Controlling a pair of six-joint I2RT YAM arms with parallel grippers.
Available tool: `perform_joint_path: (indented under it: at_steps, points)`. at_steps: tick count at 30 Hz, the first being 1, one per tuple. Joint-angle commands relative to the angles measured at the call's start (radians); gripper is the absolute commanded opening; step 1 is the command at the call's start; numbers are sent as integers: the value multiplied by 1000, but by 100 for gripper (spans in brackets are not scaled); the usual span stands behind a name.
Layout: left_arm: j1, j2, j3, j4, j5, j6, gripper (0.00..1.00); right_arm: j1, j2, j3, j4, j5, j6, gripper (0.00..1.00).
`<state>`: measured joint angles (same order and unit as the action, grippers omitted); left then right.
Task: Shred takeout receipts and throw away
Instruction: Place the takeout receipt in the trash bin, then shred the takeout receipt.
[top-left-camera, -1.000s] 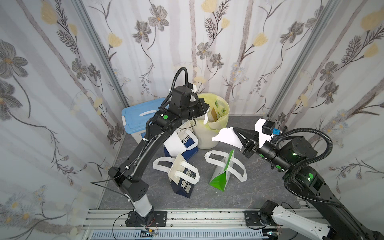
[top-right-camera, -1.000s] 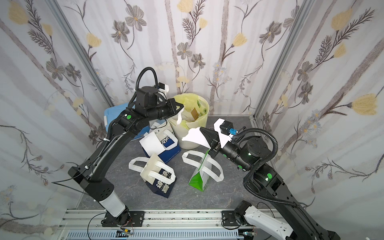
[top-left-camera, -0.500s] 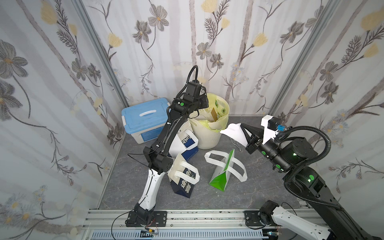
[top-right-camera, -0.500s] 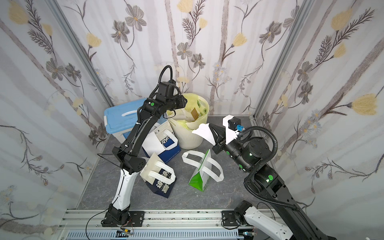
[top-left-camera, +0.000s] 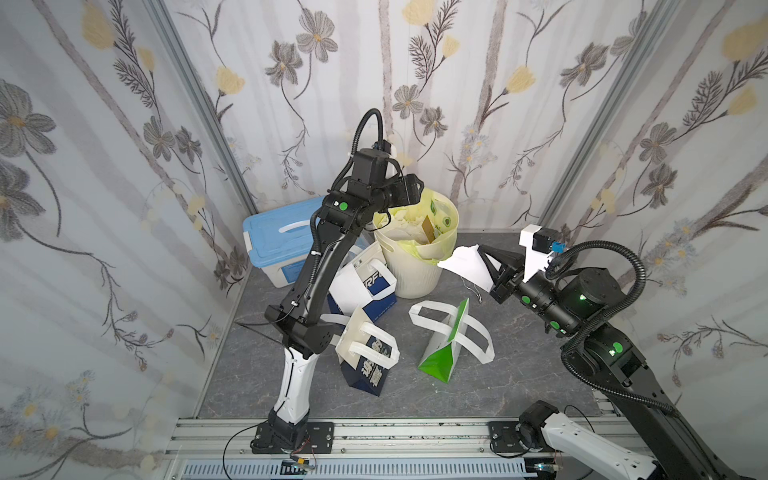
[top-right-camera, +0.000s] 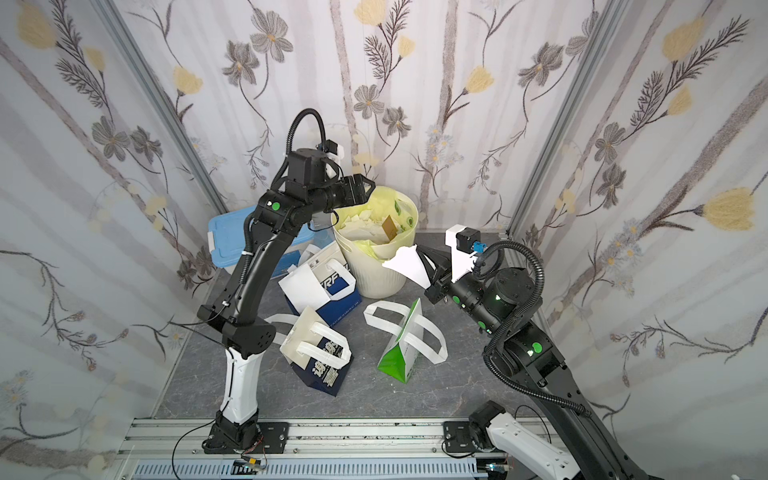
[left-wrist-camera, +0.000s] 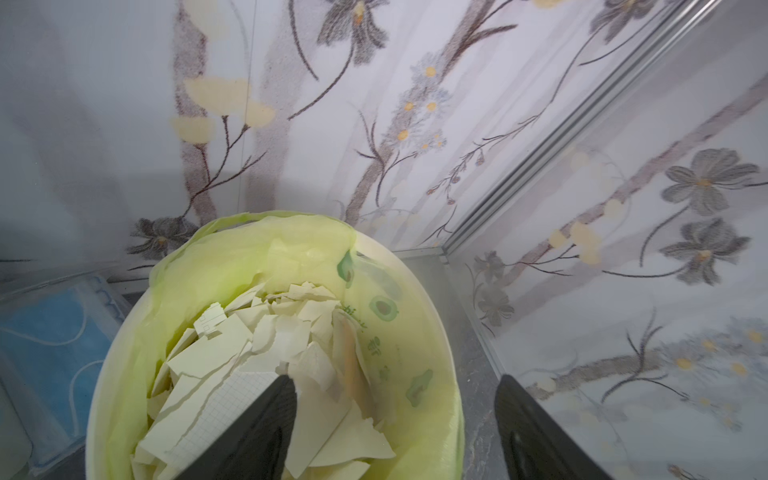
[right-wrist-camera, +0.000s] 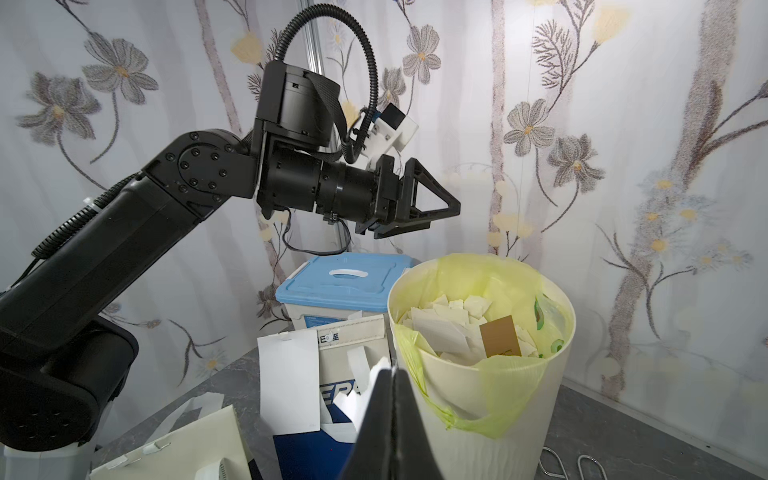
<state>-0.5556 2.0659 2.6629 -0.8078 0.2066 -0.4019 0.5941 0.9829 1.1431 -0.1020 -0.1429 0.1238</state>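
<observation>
- Torn receipt piece: white with a ragged top edge, and your right hand is clamped shut on it.
- You're holding it in the air just right of the bin, about rim height. I can't tell whether its tip touches the liner.
- In the right wrist view the right hand has its fingers pressed flat together with no gap.
- Whole receipt: a plain white sheet hanging on the face of the navy bag, clipped at its top edge. In a top view the whole receipt is partly hidden behind your left arm.
- The navy bag stands just front-left of the bin.
- Torn receipt scraps: these are piled inside the bin, close to the rim. A brown card stands among them.
- Your left hand is spread wide with nothing between the fingers. It hovers over the bin's left rim, clear of the scraps.
- The bin is cream with a yellow-green liner and sits at the back edge of the worktop, roughly mid-width.
- Cream-and-navy bag: it's standing upright near the worktop's middle, beside your left arm.
- Green-and-white bag: it lies in front of the bin with its white loop handles splayed out.
- Blue-lidded box: it's in the back-left corner of the worktop, just left of the bin.
</observation>
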Motion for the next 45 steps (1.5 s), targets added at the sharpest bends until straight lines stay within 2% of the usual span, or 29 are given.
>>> perform_joint_path:
  at_steps: [1,5,10,16,19,24,28,35,45]
  points:
    - [-24,-115,-122,70,144,20,77,-1,-15,-7,91,-73,89,0]
    - [-69,-324,-435,223,244,-29,76,-1,-43,-41,162,-101,178,0]
    - [-104,-608,-925,683,329,-268,77,-1,-53,-65,240,-164,290,0]
    - [-158,-780,-1178,896,356,-365,81,0,-50,-99,369,-210,456,0]
    - [-177,-815,-1241,914,353,-380,82,5,-42,-116,451,-219,534,0]
    - [-210,-840,-1268,948,367,-391,81,16,-17,-121,550,-223,636,0]
    - [-228,-838,-1282,985,357,-400,74,37,-2,-118,555,-187,655,0]
    - [-250,-830,-1290,1033,343,-417,37,82,18,-121,558,-131,650,0]
    - [-252,-842,-1300,1052,329,-420,0,98,39,-117,494,-107,615,0]
